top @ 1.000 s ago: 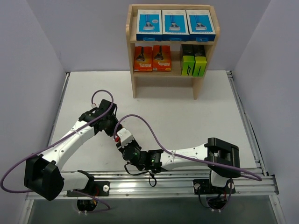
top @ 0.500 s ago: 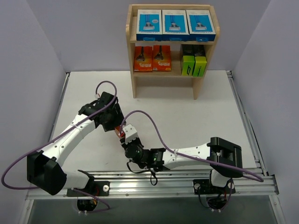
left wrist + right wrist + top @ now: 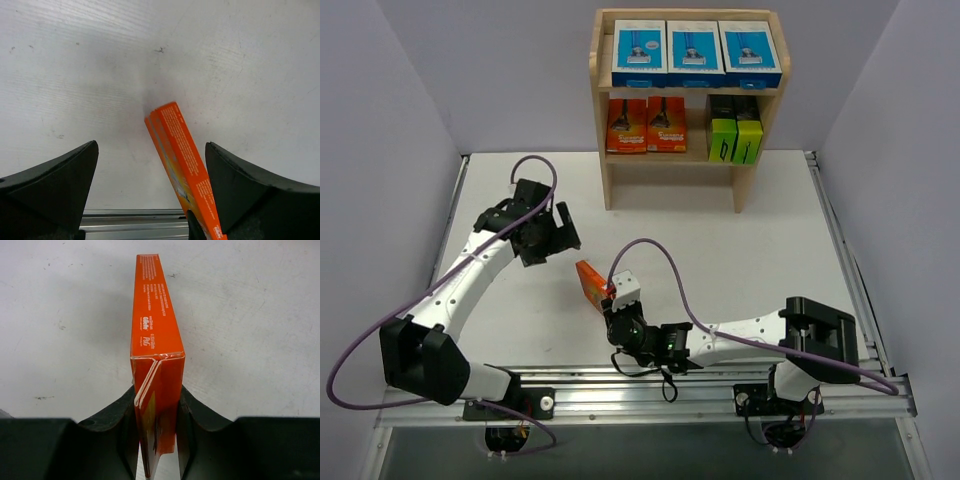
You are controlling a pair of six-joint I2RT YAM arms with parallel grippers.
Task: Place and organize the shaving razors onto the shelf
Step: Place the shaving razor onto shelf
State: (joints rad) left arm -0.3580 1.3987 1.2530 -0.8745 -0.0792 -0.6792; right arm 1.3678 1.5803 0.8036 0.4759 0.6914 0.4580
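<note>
An orange razor pack stands on edge just above the white table, with my right gripper shut on its near end. My left gripper is open and apart from it, up and to the left; in the left wrist view the orange pack leans between the wide fingers without touching them. The wooden shelf stands at the back. Three blue-and-white boxes sit on its top tier. Two orange packs and two black-and-green boxes fill the middle tier.
A metal rail runs along the near table edge by the arm bases. Purple walls close in the left, right and back sides. Purple cables loop over both arms.
My left gripper has opened, let go of the orange pack and drawn back up and to the left. The right gripper has tightened on the pack and shifted slightly right with it.
</note>
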